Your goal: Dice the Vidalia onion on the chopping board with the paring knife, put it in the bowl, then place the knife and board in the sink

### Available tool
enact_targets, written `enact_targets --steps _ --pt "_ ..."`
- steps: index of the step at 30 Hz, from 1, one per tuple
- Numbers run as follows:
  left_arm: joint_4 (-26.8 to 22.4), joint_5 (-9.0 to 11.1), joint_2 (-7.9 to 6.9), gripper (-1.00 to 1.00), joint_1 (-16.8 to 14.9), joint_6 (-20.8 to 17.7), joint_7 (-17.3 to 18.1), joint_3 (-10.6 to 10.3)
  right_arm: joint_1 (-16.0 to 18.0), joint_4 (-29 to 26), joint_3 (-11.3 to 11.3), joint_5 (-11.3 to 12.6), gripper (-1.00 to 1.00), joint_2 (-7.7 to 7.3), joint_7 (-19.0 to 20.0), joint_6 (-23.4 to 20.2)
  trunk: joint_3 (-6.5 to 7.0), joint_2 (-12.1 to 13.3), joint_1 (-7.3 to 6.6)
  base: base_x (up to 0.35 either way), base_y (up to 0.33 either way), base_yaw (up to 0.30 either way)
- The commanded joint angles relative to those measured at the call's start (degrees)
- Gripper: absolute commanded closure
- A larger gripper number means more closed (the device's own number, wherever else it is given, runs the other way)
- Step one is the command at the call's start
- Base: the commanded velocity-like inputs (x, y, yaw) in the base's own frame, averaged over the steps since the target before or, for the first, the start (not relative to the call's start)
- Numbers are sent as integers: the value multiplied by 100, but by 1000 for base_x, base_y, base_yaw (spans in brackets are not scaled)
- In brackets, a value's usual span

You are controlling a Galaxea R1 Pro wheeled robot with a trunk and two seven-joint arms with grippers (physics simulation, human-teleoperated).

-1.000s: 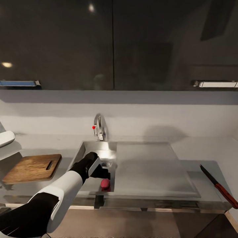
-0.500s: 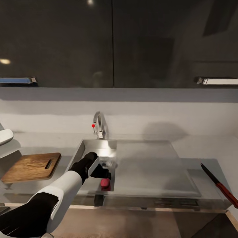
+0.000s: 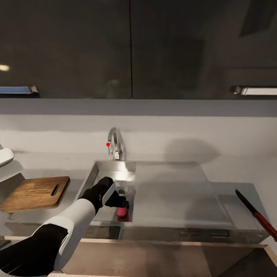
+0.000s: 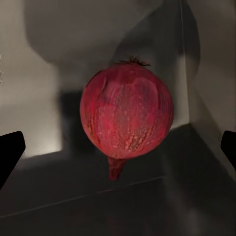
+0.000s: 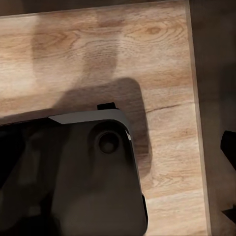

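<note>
Looking down from the head view, the left gripper (image 3: 122,202) reaches into the sink (image 3: 90,177), poised right above the Vidalia onion (image 3: 122,212) at the basin's near edge, just short of the drain. Off to the left the chopping board (image 3: 35,192) lies flat on the countertop (image 3: 231,169), with the bowl (image 3: 5,157) peeking in at the far left edge. Away on the right, well apart from the sink, rests the paring knife (image 3: 257,214), past the drainboard. On to the left wrist view: the onion (image 4: 126,117) sits big between two dark fingertips (image 4: 10,152), spread wide, nothing gripped. Right wrist view: wooden flooring (image 5: 98,54) and part of the robot's base (image 5: 69,172); whether those fingers are apart or closed, I can't tell.
</note>
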State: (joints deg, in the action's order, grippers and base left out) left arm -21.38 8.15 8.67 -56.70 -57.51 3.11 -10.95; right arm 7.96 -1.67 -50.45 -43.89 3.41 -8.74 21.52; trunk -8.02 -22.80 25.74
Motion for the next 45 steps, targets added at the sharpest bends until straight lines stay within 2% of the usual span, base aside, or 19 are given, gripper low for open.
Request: enact_targets --steps 1,45 --pt "-5 43 -6 -100 -5 -19 -3 -48 4 0 -36 -61 -100 2 -31 10 -21 -12 4 109 0 0" --pt "37 43 -6 -100 -5 -14 0 -48 4 1 -35 -61 -100 2 -31 10 -428 -12 4 28 -12 0"
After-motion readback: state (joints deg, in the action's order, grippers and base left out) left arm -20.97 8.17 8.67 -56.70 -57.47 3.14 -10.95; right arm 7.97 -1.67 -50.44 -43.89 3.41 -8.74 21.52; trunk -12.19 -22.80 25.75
